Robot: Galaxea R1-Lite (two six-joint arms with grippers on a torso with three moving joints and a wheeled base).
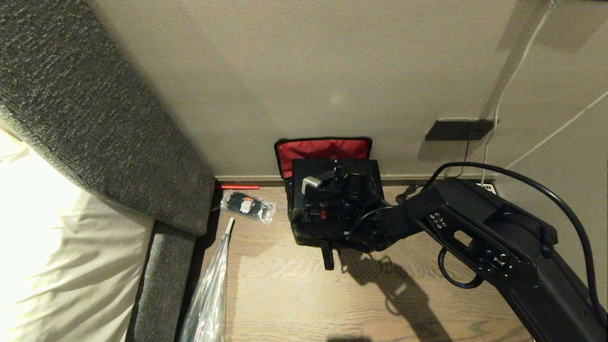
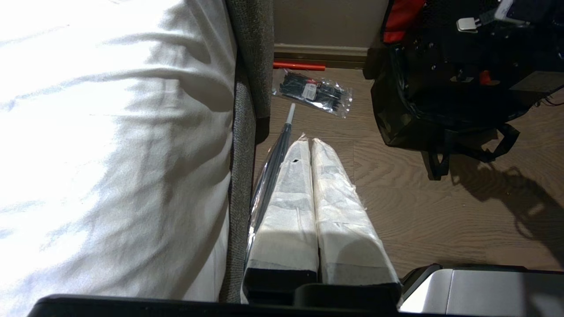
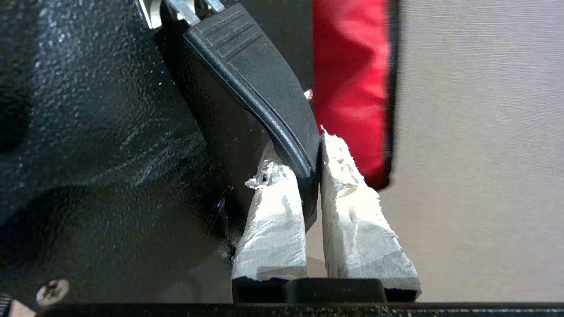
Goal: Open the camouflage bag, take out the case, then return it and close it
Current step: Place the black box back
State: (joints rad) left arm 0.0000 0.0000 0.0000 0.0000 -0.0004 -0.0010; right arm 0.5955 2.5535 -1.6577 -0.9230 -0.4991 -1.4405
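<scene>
At the lower right of the head view, the robot's right arm reaches across the wooden floor (image 1: 294, 304) toward mid-frame, where its right claw (image 3: 310, 171) is clenched on the black handle (image 3: 260, 83) of the case (image 1: 332, 199). The wrist view shows the taped fingertips (image 3: 273, 207) pinching the handle's end from both sides, the case's textured black shell just beside them. The case stands in or just above the open camouflage bag (image 1: 304, 232), which sits on the floor against the wall (image 1: 332, 71), its red-lined lid (image 1: 323, 149) propped upright behind.

The step in hand appears to be moving the case by its handle. Done well, that likely means a straight, vertical path with the case kept square to the bag's mouth, since the fit looks close and the grip sits at the handle's tip, where it could slip.

The left claw (image 2: 310, 176) hangs idle at lower left, fingers together and holding nothing, beside the bed (image 2: 110, 132). A folded clear umbrella (image 1: 209, 289) lies along the bed's grey edge, and a clear packet (image 1: 248, 205) of black items rests left of the bag. The bag's loose strap (image 1: 327, 254) trails forward; the upright lid could catch the case.
</scene>
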